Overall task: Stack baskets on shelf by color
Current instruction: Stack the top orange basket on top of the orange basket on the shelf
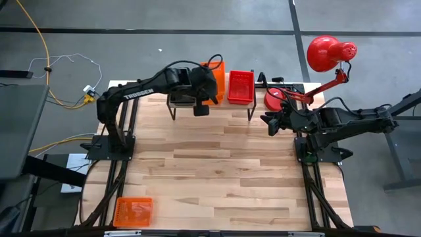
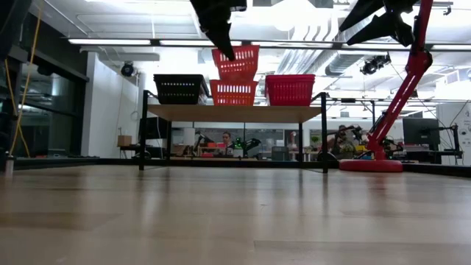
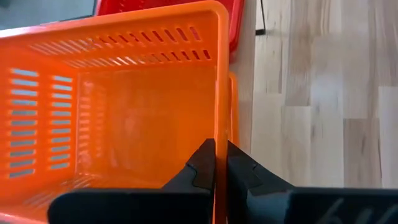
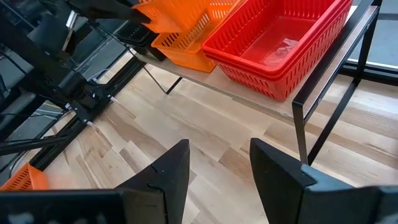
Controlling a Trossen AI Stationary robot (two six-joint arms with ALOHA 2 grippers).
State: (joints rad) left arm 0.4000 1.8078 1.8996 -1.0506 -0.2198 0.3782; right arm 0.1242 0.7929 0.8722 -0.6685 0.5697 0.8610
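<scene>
Starting at the left of the tabletop (image 1: pixel 217 178), one orange basket (image 1: pixel 133 211) sits alone near the front left corner, untouched — I take it as the next one to fetch. Moving right, my left gripper (image 3: pixel 220 163) is up over the shelf (image 2: pixel 234 112), its fingers clamped tight on the thin side wall of an orange basket, the held basket (image 3: pixel 124 106). In the low view this basket (image 2: pixel 236 62) hangs tilted just above a second orange basket already standing on the shelf, the lower basket (image 2: pixel 233 93), with the black basket (image 2: pixel 180 88) on the shelf's left end and the red basket (image 2: pixel 290 90) on its right. So I judge the step in hand is nesting orange into orange, mid-placement. The next move calls for levelling the held basket so its open top faces up, lining its long axis with the lower basket's — which from above seems to run from the shelf's front edge to its back — then lowering it straight in before releasing. A skewed drop could catch a rim and shove the stack toward the red basket just beside it. Farther right, my right gripper (image 4: pixel 217 168) waits off the shelf's right end near the red lamp (image 1: pixel 327 54), its fingers spread apart and holding nothing.
</scene>
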